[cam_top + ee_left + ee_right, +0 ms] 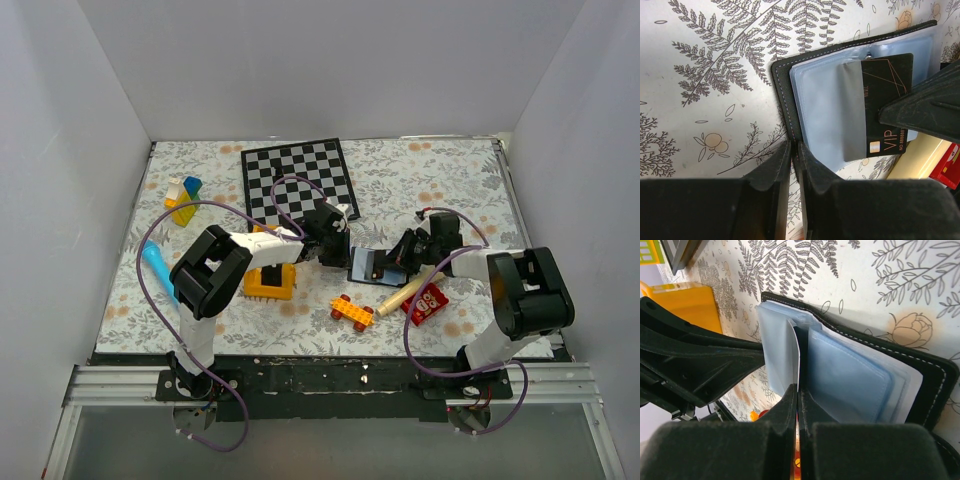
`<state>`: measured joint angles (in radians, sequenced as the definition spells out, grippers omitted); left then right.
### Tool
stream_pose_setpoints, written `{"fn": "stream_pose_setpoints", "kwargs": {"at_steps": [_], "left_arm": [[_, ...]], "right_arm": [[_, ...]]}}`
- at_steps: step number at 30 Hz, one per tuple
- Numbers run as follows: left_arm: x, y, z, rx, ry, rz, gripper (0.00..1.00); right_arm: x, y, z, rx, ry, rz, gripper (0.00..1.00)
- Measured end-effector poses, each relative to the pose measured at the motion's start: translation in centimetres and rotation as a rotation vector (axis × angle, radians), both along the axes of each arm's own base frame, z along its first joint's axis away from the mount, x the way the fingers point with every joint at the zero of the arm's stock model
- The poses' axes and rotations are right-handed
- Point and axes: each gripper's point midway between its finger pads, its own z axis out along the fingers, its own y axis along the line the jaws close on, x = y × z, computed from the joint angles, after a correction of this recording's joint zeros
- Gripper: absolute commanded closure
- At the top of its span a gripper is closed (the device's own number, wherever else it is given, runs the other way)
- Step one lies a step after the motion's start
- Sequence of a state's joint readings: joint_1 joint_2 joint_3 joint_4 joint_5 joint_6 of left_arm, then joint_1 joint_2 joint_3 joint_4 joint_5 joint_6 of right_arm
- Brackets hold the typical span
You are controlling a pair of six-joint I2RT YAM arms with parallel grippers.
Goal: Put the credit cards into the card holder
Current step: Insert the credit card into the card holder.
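Observation:
The card holder (368,266) lies open mid-table, blue-grey pockets up. My left gripper (338,252) is shut on its black cover edge, as the left wrist view (794,147) shows. A black credit card (887,85) marked VIP sits partly inside a translucent pocket of the card holder (820,100). My right gripper (398,262) is shut on that card's outer end. In the right wrist view the right gripper (798,392) pinches the card (802,347) edge-on between pocket sheets of the card holder (850,375). No other card shows.
A chessboard (297,178) lies behind the grippers. A yellow block (270,282) sits by the left arm. An orange brick (351,311), a cream cylinder (405,295) and a red packet (427,303) lie in front. Coloured blocks (183,197) and a blue object (157,266) are at the left.

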<state>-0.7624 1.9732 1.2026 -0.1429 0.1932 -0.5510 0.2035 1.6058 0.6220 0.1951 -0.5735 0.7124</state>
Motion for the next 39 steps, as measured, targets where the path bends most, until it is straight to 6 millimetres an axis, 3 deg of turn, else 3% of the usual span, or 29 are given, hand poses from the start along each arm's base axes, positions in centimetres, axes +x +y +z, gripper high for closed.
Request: {"fn": "stream_pose_setpoints", "kwargs": {"at_steps": [17, 28, 39], "left_arm": [[0.0, 0.0, 0.0, 0.003, 0.003, 0.000, 0.91], [-0.1, -0.2, -0.1, -0.006, 0.007, -0.006, 0.91], [-0.3, -0.8, -0.1, -0.028, 0.014, -0.018, 0.92]], "right_arm": [[0.2, 2.0, -0.1, -0.011, -0.014, 0.049, 0.99], [-0.6, 1.3, -0.2, -0.083, 0.000, 0.045, 0.47], [-1.5, -0.4, 2.0, -0.204, -0.027, 0.047, 0.42]]}}
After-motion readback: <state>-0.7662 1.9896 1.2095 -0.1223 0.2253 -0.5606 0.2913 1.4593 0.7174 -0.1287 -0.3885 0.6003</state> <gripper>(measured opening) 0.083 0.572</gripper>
